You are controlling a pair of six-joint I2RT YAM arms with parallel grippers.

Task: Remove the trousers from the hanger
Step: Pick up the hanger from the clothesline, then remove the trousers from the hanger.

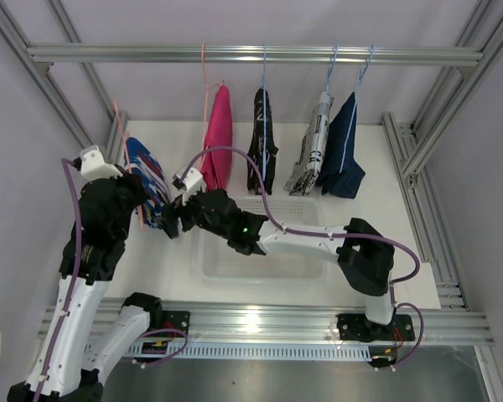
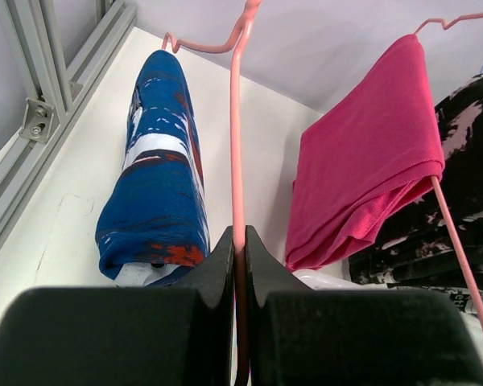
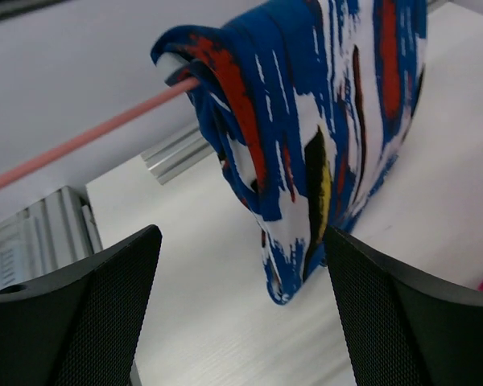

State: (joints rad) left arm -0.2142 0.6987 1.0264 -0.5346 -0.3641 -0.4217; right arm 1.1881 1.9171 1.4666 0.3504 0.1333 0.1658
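The blue trousers with red-white pattern (image 1: 148, 180) hang folded over a pink hanger (image 1: 117, 119) that is off the rail. My left gripper (image 1: 137, 199) is shut on the hanger's wire (image 2: 237, 161), with the blue trousers (image 2: 157, 185) just beyond it. My right gripper (image 1: 170, 221) is open, and its jaws stand on either side of the lower end of the blue trousers (image 3: 306, 137) without closing on it. The pink (image 1: 218, 138), black-and-white (image 1: 262, 142), white printed (image 1: 314, 146) and dark blue (image 1: 342, 155) trousers hang from the rail (image 1: 402, 55).
A clear plastic bin (image 1: 211, 270) sits on the white table under my right arm. Aluminium frame posts stand at both sides (image 1: 423, 134), and a frame rail (image 2: 32, 121) runs close to the left of the blue trousers.
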